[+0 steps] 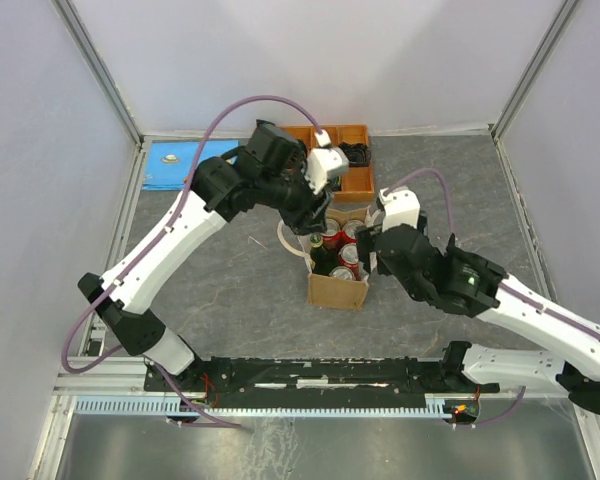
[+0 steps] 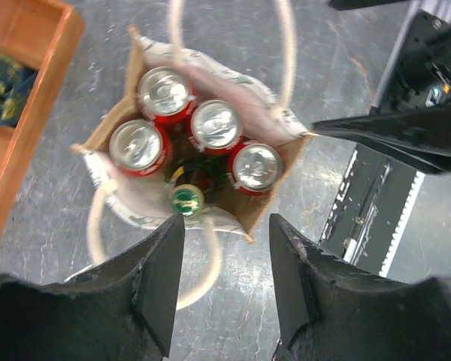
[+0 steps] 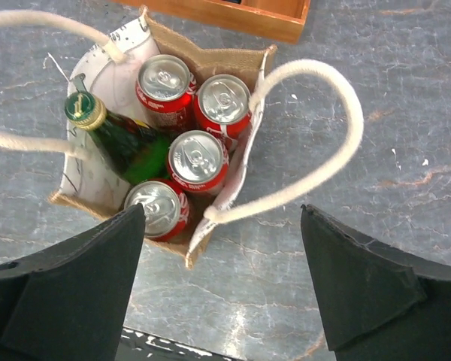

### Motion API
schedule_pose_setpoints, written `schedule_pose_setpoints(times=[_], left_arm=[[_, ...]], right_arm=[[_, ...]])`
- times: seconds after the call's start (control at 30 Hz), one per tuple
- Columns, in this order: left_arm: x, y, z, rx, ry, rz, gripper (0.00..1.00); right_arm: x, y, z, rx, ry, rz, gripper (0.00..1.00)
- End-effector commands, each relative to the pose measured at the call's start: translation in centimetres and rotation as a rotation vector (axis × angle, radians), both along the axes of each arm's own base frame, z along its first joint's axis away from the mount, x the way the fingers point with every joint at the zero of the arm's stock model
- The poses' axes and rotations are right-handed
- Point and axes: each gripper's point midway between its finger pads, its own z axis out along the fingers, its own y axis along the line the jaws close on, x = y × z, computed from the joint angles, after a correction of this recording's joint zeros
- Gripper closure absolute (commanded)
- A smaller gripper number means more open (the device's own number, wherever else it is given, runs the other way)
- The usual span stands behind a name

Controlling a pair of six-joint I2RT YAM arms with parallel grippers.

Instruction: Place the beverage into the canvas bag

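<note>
While both arms hover over the canvas bag (image 1: pixel 337 292), their jaws gape empty.

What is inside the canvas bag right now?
Four upright red cans and a tilted green bottle fill the canvas bag. They cover its floor, so anything beneath is unseen.
</note>
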Motion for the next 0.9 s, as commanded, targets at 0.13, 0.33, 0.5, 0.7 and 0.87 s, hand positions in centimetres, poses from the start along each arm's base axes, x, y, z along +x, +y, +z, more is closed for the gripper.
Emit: schedule_pose_setpoints(times=[0.13, 0.33, 0.5, 0.7, 0.87], left_arm=[[3.7, 3.3, -0.7, -0.103, 0.105, 0.180, 0.23], [4.4, 4.0, -1.6, -0.142, 0.086, 0.243, 0.12], [4.5, 4.4, -2.3, -0.131, 0.081, 0.259, 0.12], [4.5, 4.4, -2.5, -0.138, 0.086, 0.266, 0.13], [4.6, 4.4, -3.0, -0.127, 0.088, 0.266, 0.13]], right_arm=[[2.4, 3.9, 2.6, 0.047, 0.039, 0.004, 0.01], [2.6, 4.4, 0.3, -0.034, 0.131, -0.044, 0.01], [2.8, 5.1, 0.3, 0.009, 0.126, -0.040, 0.01], [3.0, 5.1, -0.2, 0.025, 0.129, -0.081, 0.01], [3.0, 4.9, -0.9, 0.029, 0.135, -0.108, 0.01]])
